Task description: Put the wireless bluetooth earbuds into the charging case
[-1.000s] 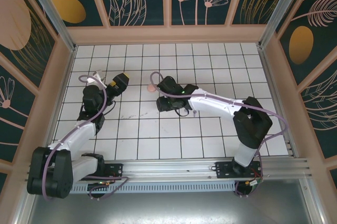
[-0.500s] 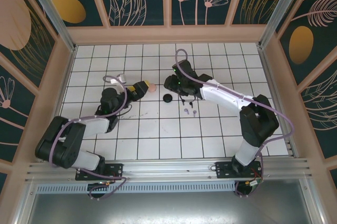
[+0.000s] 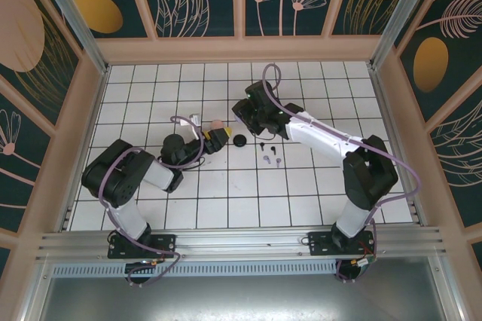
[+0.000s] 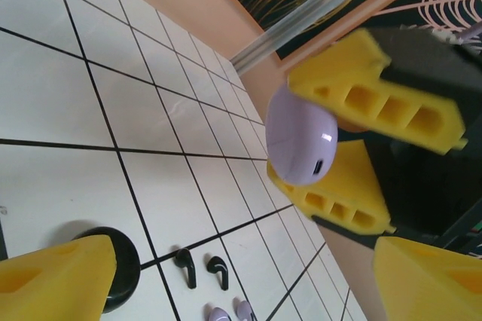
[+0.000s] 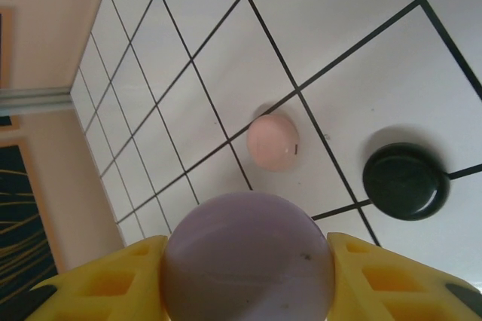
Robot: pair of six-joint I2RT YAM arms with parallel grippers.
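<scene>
White tiles (image 4: 60, 87) are spread below. A lilac case (image 5: 248, 257) is gripped by the right gripper (image 4: 320, 144); the left gripper (image 3: 216, 139) is held wide, empty, and the lilac case is found just ahead of it.

Left arm swung in from the table's left side toward centre; left gripper (image 3: 218, 137) now sits just beside the pink case (image 3: 215, 123), near the black case (image 3: 239, 140). Right gripper (image 4: 290, 132), clamping the lilac case (image 5: 248, 257), moved from mid-table toward the far edge, uncovering the black case, black buds (image 3: 263, 146) and lilac buds (image 3: 272, 160).
</scene>
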